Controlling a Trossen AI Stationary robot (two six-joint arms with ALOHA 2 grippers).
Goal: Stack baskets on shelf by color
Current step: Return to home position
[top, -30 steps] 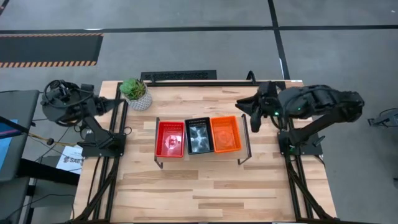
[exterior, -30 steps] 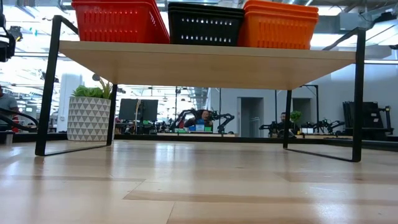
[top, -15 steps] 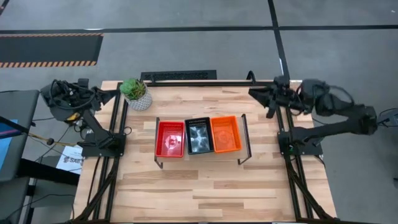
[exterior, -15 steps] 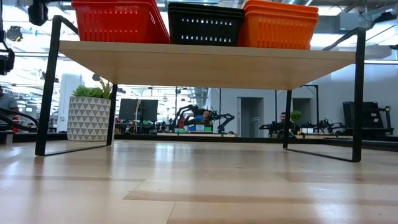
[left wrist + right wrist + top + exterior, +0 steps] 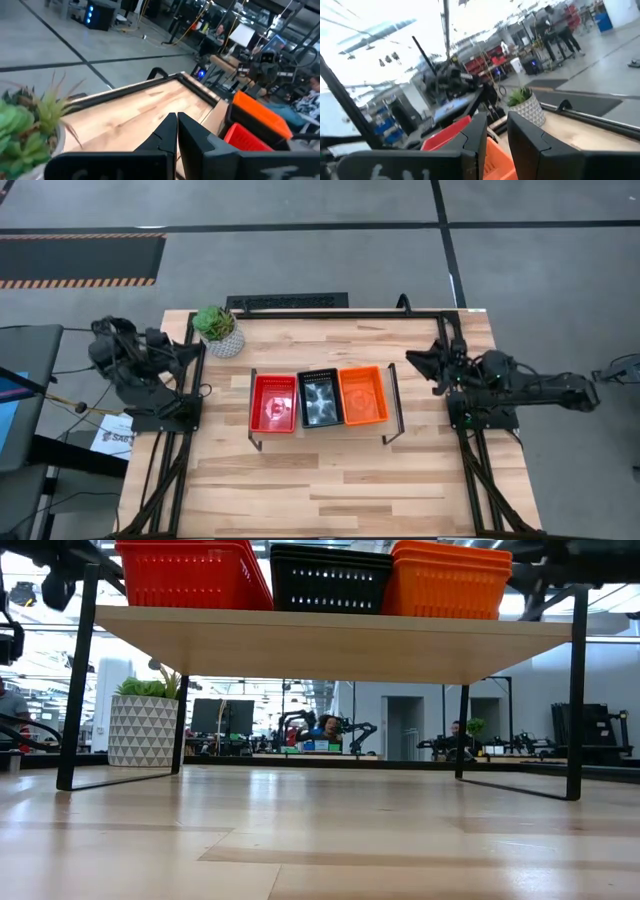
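Observation:
On the light-wood shelf (image 5: pixel 340 640) stand three stacks of baskets side by side: red (image 5: pixel 273 402), black (image 5: pixel 318 399) and orange (image 5: pixel 362 395). They rest by their bottoms on the board, which the low view shows from underneath. My left gripper (image 5: pixel 190 352) is shut and holds nothing, folded back by its base at the table's left edge. My right gripper (image 5: pixel 410 360) is by the right edge, pointing toward the shelf. Its fingers stand slightly apart (image 5: pixel 497 135) with nothing between them.
A white pot with a green plant (image 5: pixel 219 330) stands at the table's far left, close to my left gripper. The wooden tabletop (image 5: pixel 330 490) lies bare in front of the shelf. Beyond the table are other workbenches, and people show in the distance.
Both arms have come down and folded back toward their bases. My right gripper has swung from over the far right of the table down toward the right edge. My left gripper has sunk and rolled beside the plant. The baskets have stayed in place.

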